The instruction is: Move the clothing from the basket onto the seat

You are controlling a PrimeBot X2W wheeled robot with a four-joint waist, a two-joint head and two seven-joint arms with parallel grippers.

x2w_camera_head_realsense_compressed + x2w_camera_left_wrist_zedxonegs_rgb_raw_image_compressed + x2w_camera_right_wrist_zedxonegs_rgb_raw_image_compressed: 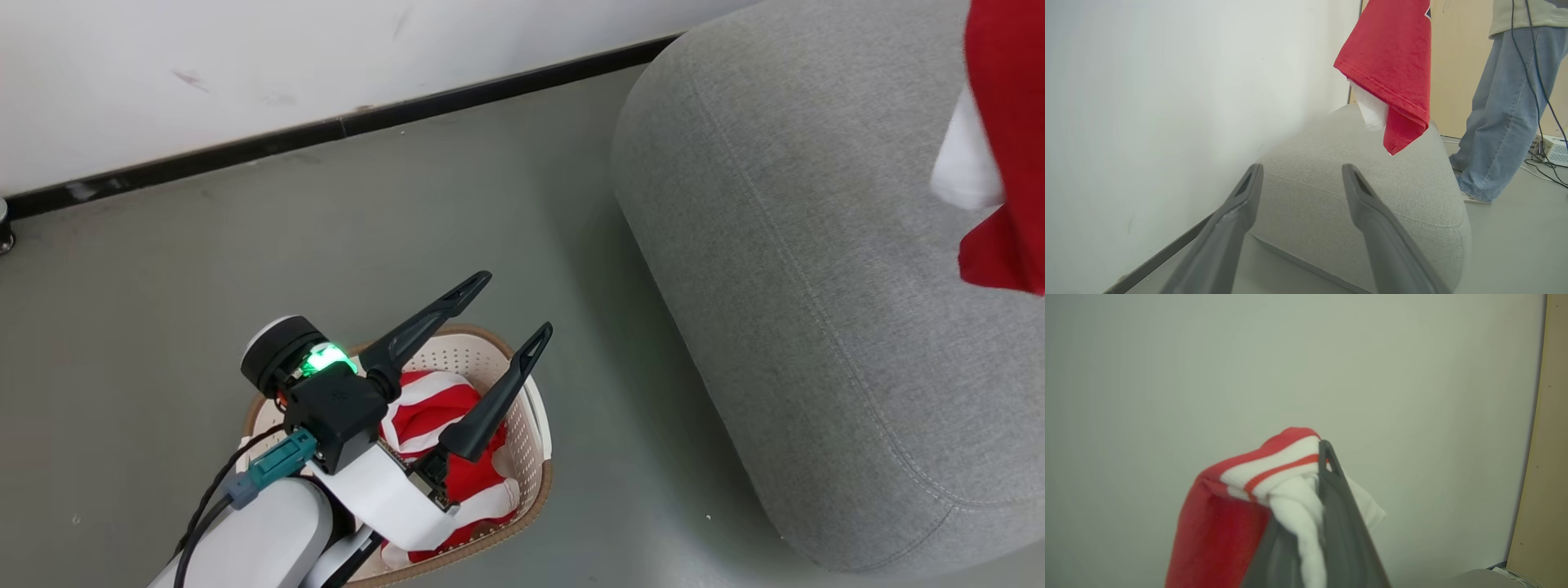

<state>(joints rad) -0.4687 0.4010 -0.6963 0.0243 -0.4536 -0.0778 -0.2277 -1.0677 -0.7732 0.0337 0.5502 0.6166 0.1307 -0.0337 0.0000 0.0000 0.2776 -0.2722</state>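
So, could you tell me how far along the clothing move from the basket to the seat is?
Done: one red garment is out of the basket. In hand: the right gripper is shut on it, and it hangs above the seat, not yet laid down. Still to do: more red-and-white clothing lies in the basket, with the open left gripper above it.

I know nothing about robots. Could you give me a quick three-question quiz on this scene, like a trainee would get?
1. True or false: the left gripper is open and holds nothing.
2. The right gripper is shut on: A a red and white garment; B a bottle; C nothing.
3. What lies in the basket?
Key: 1 true; 2 A; 3 red and white clothing.
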